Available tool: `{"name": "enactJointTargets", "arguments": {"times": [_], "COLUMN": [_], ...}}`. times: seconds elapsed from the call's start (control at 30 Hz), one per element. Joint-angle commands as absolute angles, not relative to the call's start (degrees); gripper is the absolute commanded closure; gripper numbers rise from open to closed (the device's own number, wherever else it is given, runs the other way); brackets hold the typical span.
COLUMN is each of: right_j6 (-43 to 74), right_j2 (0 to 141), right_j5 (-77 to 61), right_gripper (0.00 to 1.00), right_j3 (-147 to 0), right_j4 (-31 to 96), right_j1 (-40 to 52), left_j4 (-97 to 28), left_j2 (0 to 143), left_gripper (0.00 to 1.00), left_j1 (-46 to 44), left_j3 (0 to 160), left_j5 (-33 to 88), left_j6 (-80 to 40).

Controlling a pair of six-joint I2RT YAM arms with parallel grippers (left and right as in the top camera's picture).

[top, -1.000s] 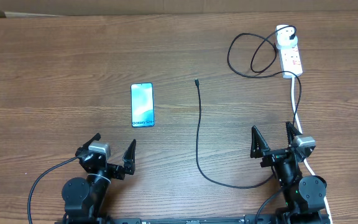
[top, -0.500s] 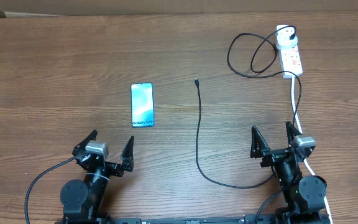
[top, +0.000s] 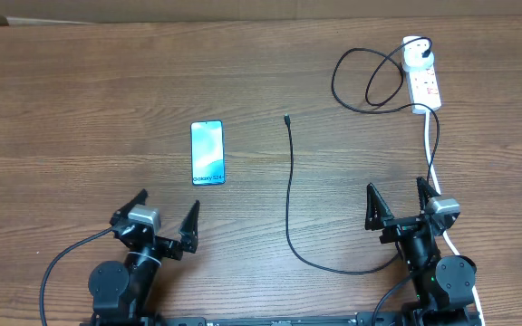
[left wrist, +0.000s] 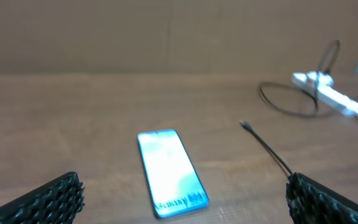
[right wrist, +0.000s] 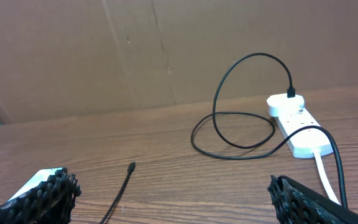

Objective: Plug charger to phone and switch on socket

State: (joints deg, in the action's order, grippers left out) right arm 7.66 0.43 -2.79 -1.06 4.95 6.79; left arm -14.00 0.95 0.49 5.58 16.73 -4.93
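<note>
The phone (top: 207,153) lies flat left of centre, its light blue screen up, also seen in the left wrist view (left wrist: 169,171). The charger's black cable (top: 290,195) has its connector tip (top: 286,119) free on the wood, right of the phone and apart from it. The cable loops to a white adapter (top: 418,56) seated in the far end of the socket strip (top: 426,86). My left gripper (top: 166,206) stands open just short of the phone. My right gripper (top: 396,190) stands open near the strip's white lead. Neither holds anything.
The strip's white lead (top: 434,172) runs down the right side past my right gripper. The black cable (top: 347,270) curves across the wood in front of the right arm. A brown cardboard wall (right wrist: 135,56) stands behind the table.
The left gripper swayed slightly to the left and has come back to where it was. The phone, the cable and the right arm have not moved.
</note>
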Motion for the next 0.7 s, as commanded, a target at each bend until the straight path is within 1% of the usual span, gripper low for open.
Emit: {"name": "enactJointTargets", "arguments": {"times": [0.0, 0.1, 0.23, 0.3, 0.37, 0.43, 0.53, 0.63, 0.67], "right_j6": [7.4, 7.4, 7.4, 7.4, 7.4, 7.4, 7.4, 7.4, 7.4], "right_j2": [0.2, 0.2, 0.2, 0.2, 0.2, 0.2, 0.2, 0.2, 0.2], "right_j5": [-3.1, -3.1, -3.1, -3.1, -3.1, -3.1, -3.1, -3.1, -3.1], "right_gripper": [0.0, 0.0, 0.0, 0.0, 0.0, 0.0, 0.0, 0.0, 0.0], "right_j3": [-0.5, -0.5, -0.5, -0.5, -0.5, -0.5, -0.5, -0.5, -0.5], "right_j4": [4.6, 4.6, 4.6, 4.6, 4.6, 4.6, 4.6, 4.6, 4.6], "right_j1": [7.1, 7.1, 7.1, 7.1, 7.1, 7.1, 7.1, 7.1, 7.1], "left_j4": [-15.1, -15.7, -15.7, -14.6, -12.0, -7.3, 4.2, 17.6, 20.1], "left_j2": [0.2, 0.2, 0.2, 0.2, 0.2, 0.2, 0.2, 0.2, 0.3], "left_gripper": [0.0, 0.0, 0.0, 0.0, 0.0, 0.0, 0.0, 0.0, 0.0], "left_j1": [0.7, 0.7, 0.7, 0.7, 0.7, 0.7, 0.7, 0.7, 0.7], "left_j3": [5.1, 5.1, 5.1, 5.1, 5.1, 5.1, 5.1, 5.6, 6.3], "left_j5": [18.2, 14.0, 13.6, 13.6, 15.0, 17.8, 21.4, 22.3, 21.9], "left_j6": [-4.3, -3.6, -5.0, -7.5, -13.0, -19.1, -24.6, -25.8, -25.8]}}
